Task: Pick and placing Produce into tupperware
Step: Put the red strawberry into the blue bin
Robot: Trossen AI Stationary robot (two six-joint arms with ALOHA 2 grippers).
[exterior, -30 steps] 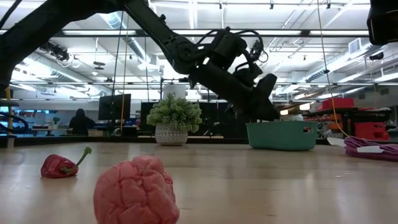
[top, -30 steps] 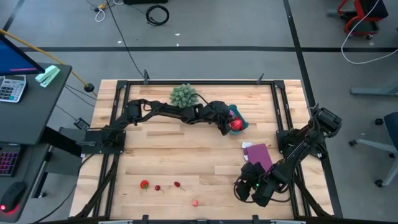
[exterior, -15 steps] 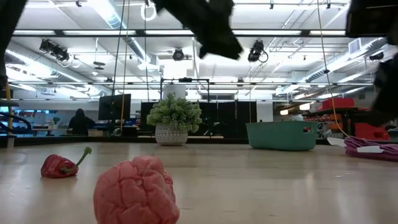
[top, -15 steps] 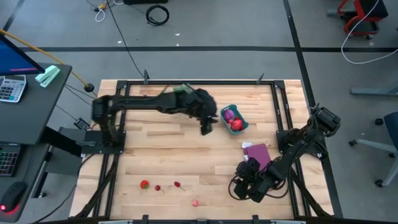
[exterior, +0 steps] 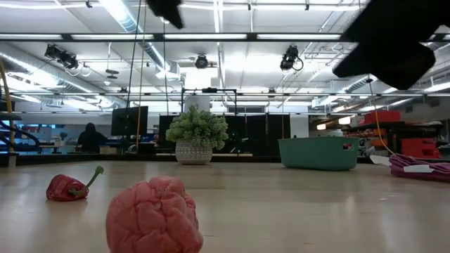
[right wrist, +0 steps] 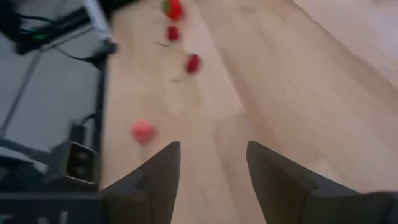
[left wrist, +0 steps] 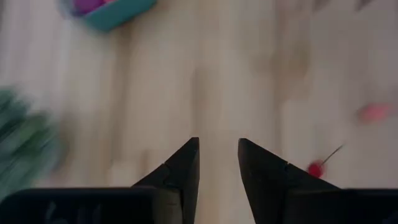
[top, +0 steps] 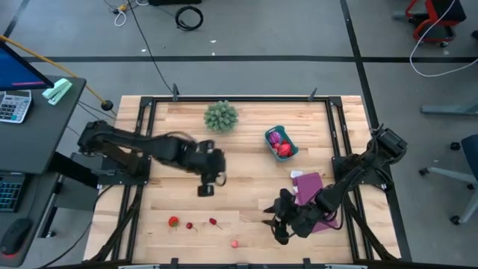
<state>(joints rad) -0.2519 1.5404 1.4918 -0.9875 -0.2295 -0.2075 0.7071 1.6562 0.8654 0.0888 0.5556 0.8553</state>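
Observation:
The teal tupperware tub (top: pixel 281 143) stands slightly right of centre and holds a purple-pink ball (top: pixel 275 137) and a red fruit (top: pixel 284 149); part of it shows in the left wrist view (left wrist: pixel 106 12). Several tiny red and pink pieces lie near the near edge: a red one (top: pixel 173 221), two cherries (top: pixel 189 225) (top: pixel 213 221), and a pink one (top: pixel 234 243) (right wrist: pixel 142 131). My left gripper (top: pixel 205 187) (left wrist: pixel 217 146) hangs open over bare wood at mid-table. My right gripper (top: pixel 272 220) (right wrist: pixel 211 149) is open, right of the pieces.
A green potted plant sits near the far edge. The flat purple sheet (top: pixel 310 183) lies beside my right arm. In the low view the pink piece (exterior: pixel 153 218) and a red pepper-like piece (exterior: pixel 68 187) lie close in front. Bare wood spans mid-table.
My left gripper has swung away from the tub, toward the table's left and near edge, and rose to the top edge of the low view. The red fruit stays in the tub. My right gripper has moved toward the table's left along the near edge.

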